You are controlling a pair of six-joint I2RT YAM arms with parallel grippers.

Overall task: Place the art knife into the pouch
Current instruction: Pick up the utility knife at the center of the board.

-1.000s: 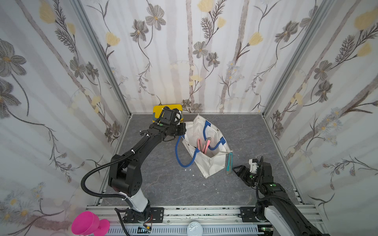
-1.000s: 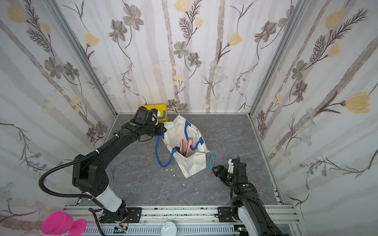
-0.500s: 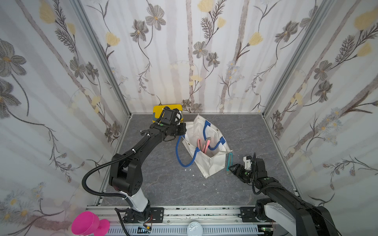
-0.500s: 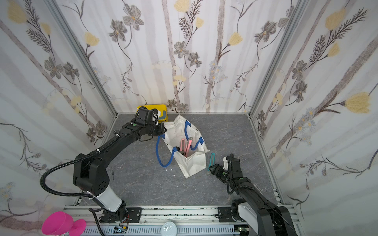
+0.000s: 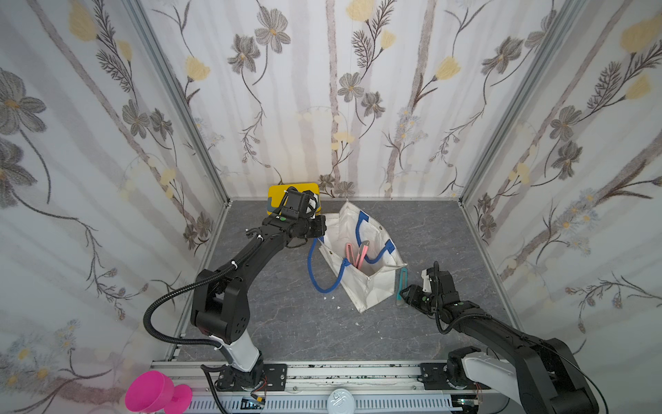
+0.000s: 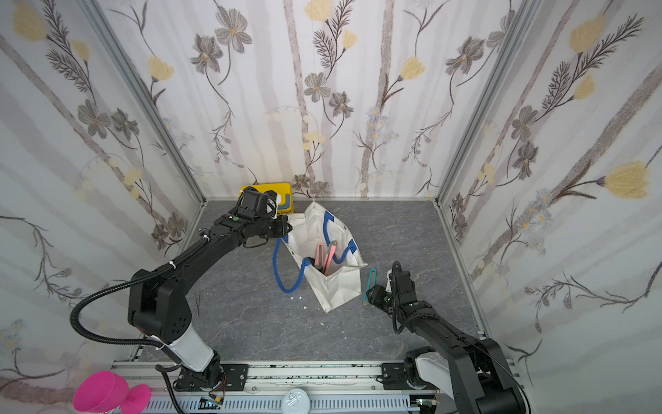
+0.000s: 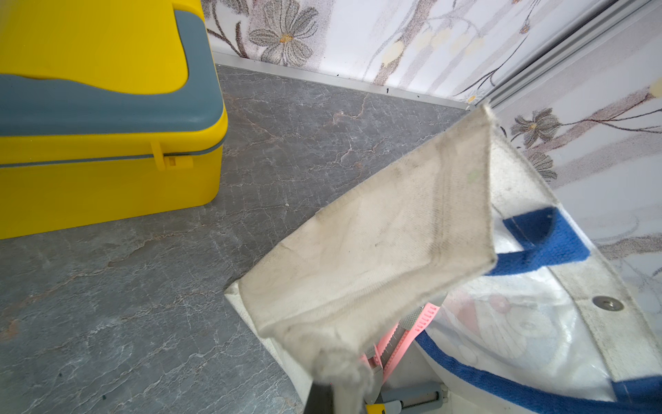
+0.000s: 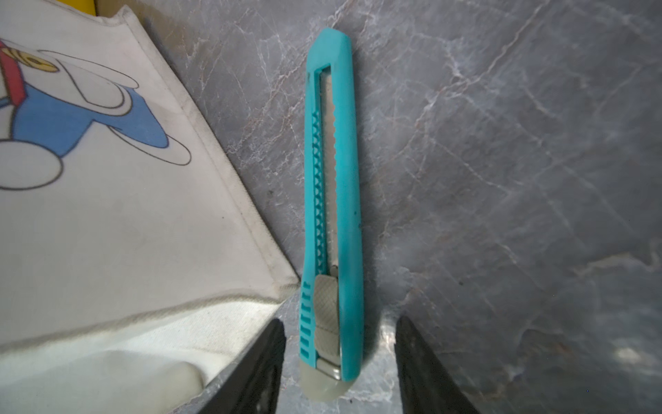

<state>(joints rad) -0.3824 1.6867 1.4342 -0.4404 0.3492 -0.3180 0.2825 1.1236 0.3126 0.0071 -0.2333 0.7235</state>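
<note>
Room: a booth with flowered walls (image 5: 322,107) on three sides and a grey marbled floor (image 5: 272,315).
Pouch: the off-white cloth pouch (image 5: 369,290) stands near the middle of the floor with its mouth open upward, as both top views show. One blue rope handle (image 5: 322,283) hangs down its outside to the floor.
Inside the pouch: two pink knives (image 5: 360,254) stand on end, leaning.
Art knife: the teal art knife (image 8: 331,200) lies flat on the floor outside the pouch, just beside the wall that faces the right arm. In a top view the art knife (image 6: 370,285) lies between the pouch and the right arm. A bottom corner of the pouch reaches almost to its slider.
Right gripper: the right gripper (image 8: 338,320) sits low at the knife's slider end with its jaws partly apart. One of the fingers (image 8: 265,369) stands on each side of the handle, with a gap showing at both sides, so nothing is gripped.
Left gripper: the left gripper (image 5: 320,229) is clamped tight on the pouch's top edge and holds that cloth up.
Yellow box: a yellow box (image 5: 286,190) with a grey handle sits at the back wall, behind the left gripper and apart from the pouch.
</note>
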